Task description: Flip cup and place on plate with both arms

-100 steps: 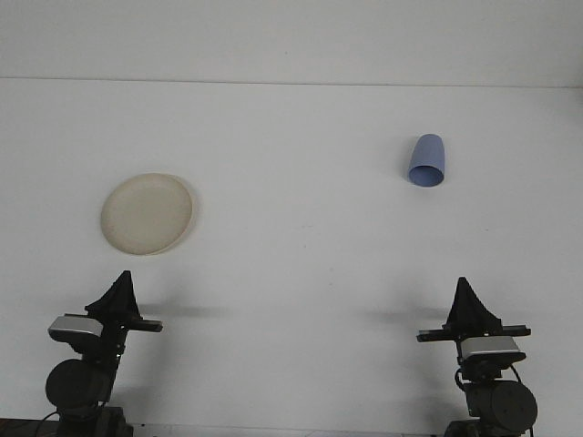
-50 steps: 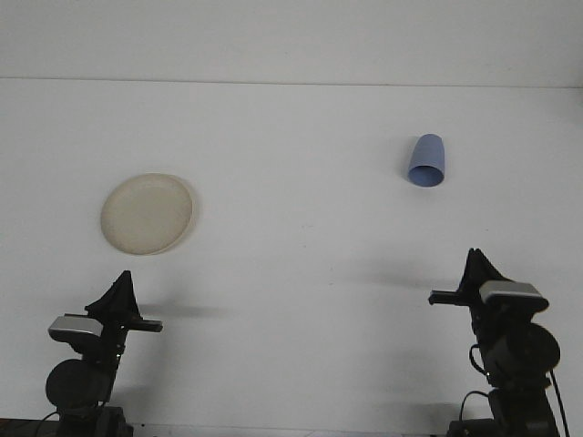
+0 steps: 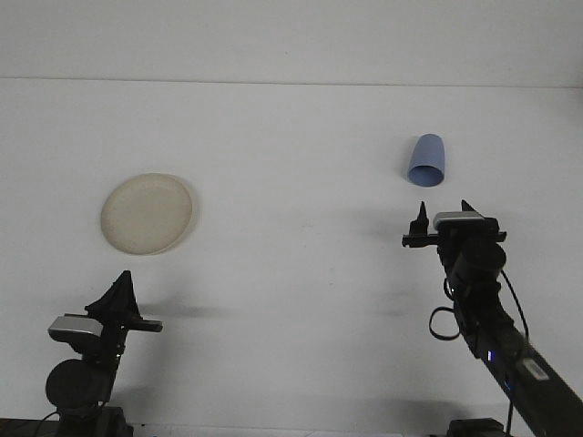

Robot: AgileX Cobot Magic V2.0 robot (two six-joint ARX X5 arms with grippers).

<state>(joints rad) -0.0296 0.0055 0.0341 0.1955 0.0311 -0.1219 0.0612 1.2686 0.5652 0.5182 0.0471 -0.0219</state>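
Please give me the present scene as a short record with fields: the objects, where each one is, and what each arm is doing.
cup: blue cup, far right of table, wide end toward the camera
plate: cream plate, left side, nothing on it
right gripper: right gripper extended forward, just short of the cup, fingers apart, not touching it
left gripper: left gripper low at the near left edge, holding nothing
surface: white table

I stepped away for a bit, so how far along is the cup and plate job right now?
Barely begun. Nothing is done: the cup lies on its side on the table, far right, and the plate lies bare at left. In hand: the right pincer, fingers apart, is stretched toward the cup, just short of it. The left pincer waits near its base. Left: grasp, flip, hand over and set the cup on the plate.
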